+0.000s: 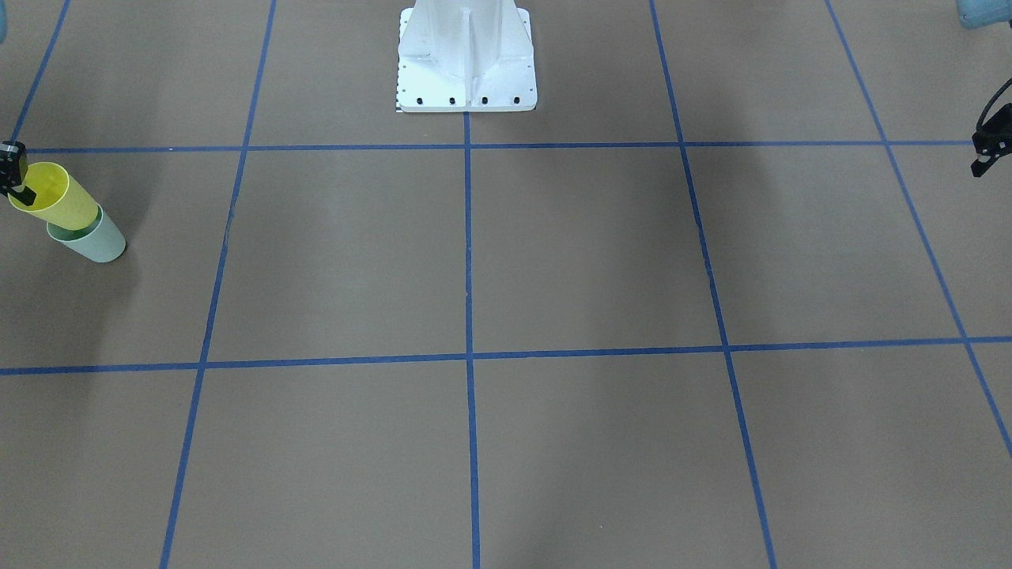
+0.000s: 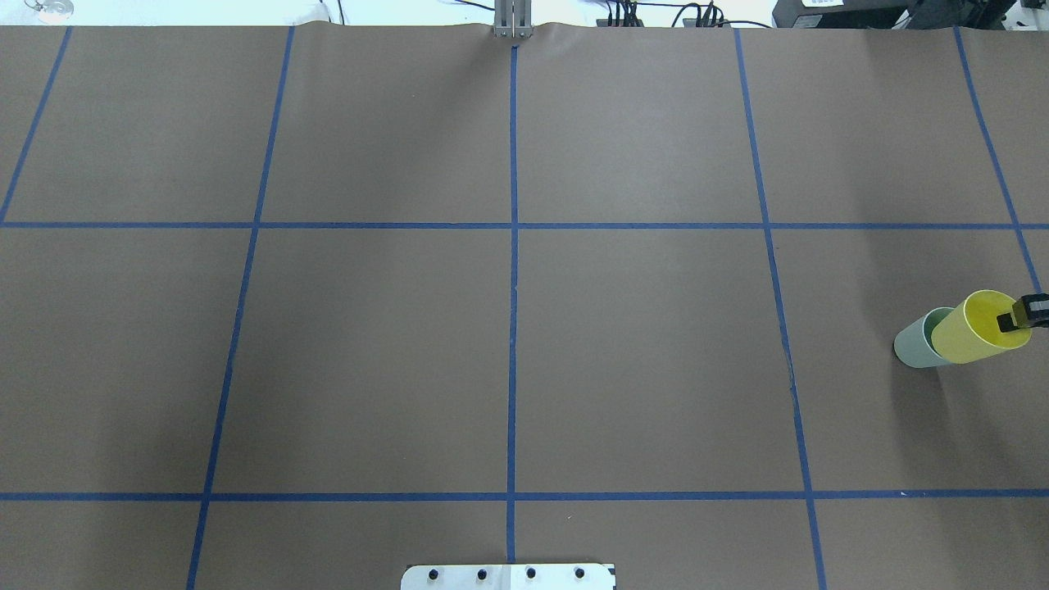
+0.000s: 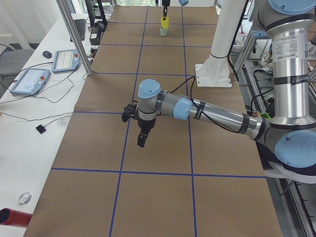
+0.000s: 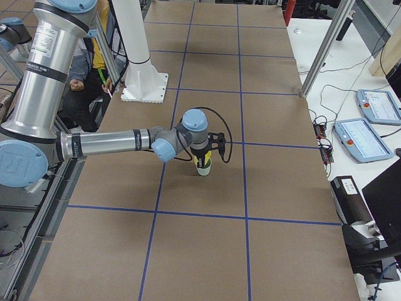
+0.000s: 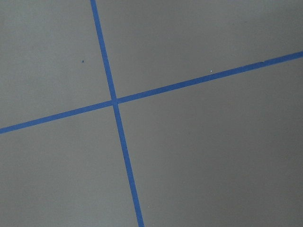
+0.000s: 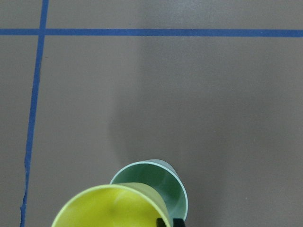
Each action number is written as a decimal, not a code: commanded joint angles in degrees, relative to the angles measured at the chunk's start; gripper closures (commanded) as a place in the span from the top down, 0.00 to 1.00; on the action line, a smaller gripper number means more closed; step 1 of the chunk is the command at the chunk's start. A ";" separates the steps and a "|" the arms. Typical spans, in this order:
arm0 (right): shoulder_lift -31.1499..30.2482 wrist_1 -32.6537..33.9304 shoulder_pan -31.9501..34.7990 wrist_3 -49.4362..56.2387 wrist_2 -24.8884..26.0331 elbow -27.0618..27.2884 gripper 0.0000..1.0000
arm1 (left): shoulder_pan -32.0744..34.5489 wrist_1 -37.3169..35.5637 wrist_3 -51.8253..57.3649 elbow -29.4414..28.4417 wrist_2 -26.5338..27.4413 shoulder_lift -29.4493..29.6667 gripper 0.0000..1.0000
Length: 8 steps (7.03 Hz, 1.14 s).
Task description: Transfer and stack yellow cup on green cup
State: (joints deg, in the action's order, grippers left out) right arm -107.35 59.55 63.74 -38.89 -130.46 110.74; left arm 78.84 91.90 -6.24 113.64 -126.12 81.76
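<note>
The right gripper (image 1: 16, 183) pinches the yellow cup (image 1: 59, 201) by its rim, one finger (image 2: 1008, 321) inside the mouth, far out on the right-arm side of the white base (image 1: 466, 71). The cup's bottom sits in the mouth of the green cup (image 1: 95, 241), most of its wall still above it. The front, top and right wrist views all look down into both mouths. The left gripper (image 1: 987, 154) hangs well off the base's opposite side. The front view clips it and its wrist view shows only a blue tape cross (image 5: 114, 101), so I cannot tell its width
</note>
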 commanded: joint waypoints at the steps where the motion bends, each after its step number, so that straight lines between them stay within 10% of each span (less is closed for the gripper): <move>1: 0.73 0.04 -0.11 -0.04 0.73 -0.09 0.00 | -0.17 0.03 0.00 0.00 0.00 -0.11 1.00; 6: 1.44 0.13 -0.20 -0.04 1.35 -0.61 0.01 | -0.17 0.03 0.00 0.00 0.00 -0.11 1.00; 7: 1.53 0.13 -0.28 0.83 1.78 -0.70 0.99 | -0.17 0.03 0.00 0.00 0.00 -0.11 1.00; 8: 2.31 0.13 -0.98 1.27 1.96 -0.70 1.00 | -0.17 0.03 0.00 -0.08 0.00 -0.11 1.00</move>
State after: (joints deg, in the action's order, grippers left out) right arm -105.66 59.68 63.30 -38.24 -128.78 110.09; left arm 78.66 91.93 -6.24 113.63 -126.12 81.65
